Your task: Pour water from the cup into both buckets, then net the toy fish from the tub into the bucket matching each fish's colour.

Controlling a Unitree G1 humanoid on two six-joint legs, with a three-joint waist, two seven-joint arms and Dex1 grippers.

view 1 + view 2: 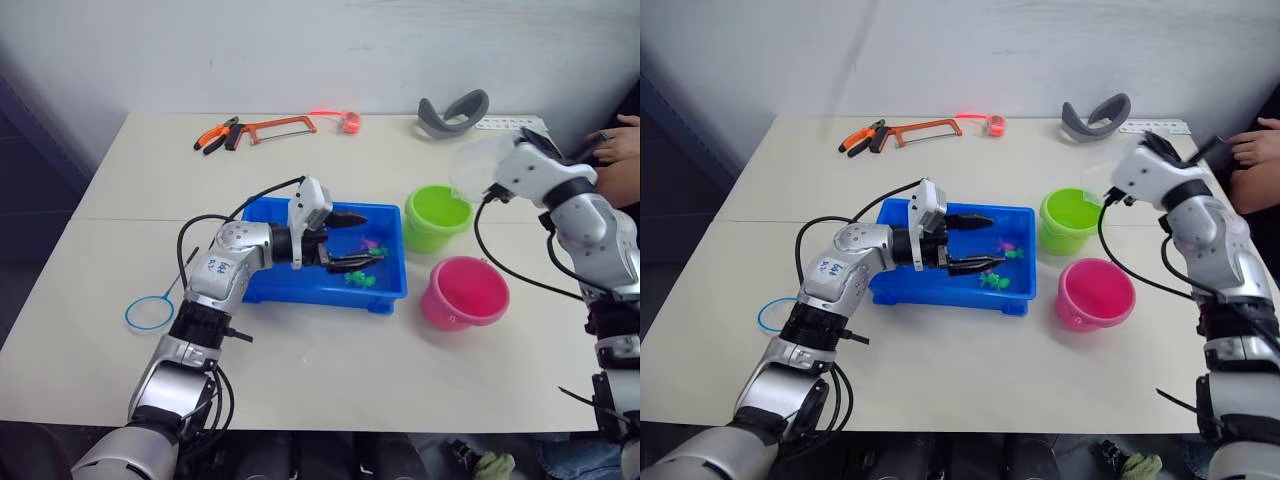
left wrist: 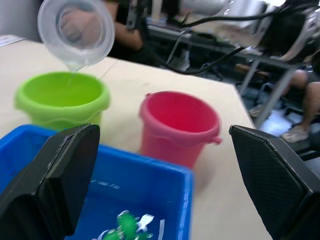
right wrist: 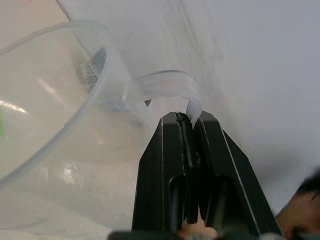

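Pale surface (image 1: 330, 390) at centre-right: right gripper (image 3: 186, 119), fingers clenched on the tilted cup (image 2: 75, 31), should hold its lip over the green bucket (image 1: 436, 217) while the left gripper (image 1: 352, 240) idles with fingers spread.

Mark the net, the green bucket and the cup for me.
net (image 1: 147, 314), left eye view, on the hoop's mesh.
green bucket (image 1: 436, 218), left eye view, on its inside wall.
cup (image 2: 76, 31), left wrist view, on its clear base.

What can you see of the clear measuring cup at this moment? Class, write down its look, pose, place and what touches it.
The cup is clear, colourless plastic, round and wide-mouthed with a pouring lip. It is tilted steeply, lip down, over the lime green bucket, with a thin stream of water falling from the lip into the bucket. It hangs in the air, touching neither bucket nor table. The right gripper holds it, its two black fingers shut on the cup's looped handle.
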